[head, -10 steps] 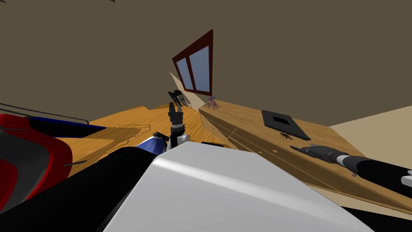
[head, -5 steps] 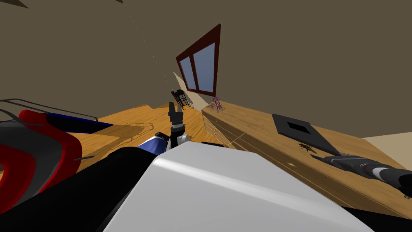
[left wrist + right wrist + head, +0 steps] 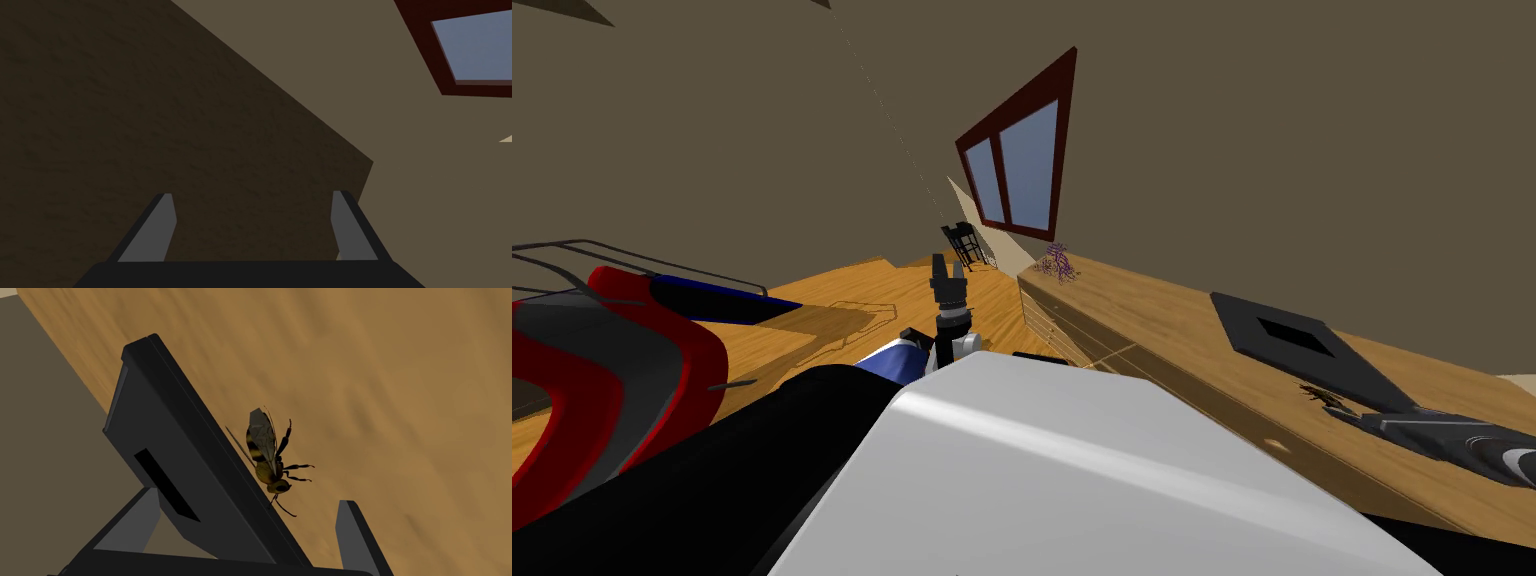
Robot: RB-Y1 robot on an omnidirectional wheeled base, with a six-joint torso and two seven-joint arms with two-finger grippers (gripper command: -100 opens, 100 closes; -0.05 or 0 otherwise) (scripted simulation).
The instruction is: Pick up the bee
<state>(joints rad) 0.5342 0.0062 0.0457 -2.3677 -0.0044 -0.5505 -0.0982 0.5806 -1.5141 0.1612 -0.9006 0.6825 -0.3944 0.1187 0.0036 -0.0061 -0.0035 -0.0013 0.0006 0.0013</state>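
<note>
bee (image 3: pixel 267 460) on dresser top (image 3: pixel 1162 310), just beside flat slab (image 3: pixel 1247 322), plant (image 3: pixel 1059 262) at far end

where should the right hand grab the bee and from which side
Grip the bee by its thick striped body, not the thin legs or wings. Come down from above, over the bare wooden top: its back lies close against the edge of the black slab, leaving little room for a finger there. The open right hand would probably do better closing head to tail.

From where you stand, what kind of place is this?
Most likely a room in a house, though which room is unclear. It has a wooden floor, a dark red framed window, and a long wooden cabinet with drawers, where the bee lies.
</note>
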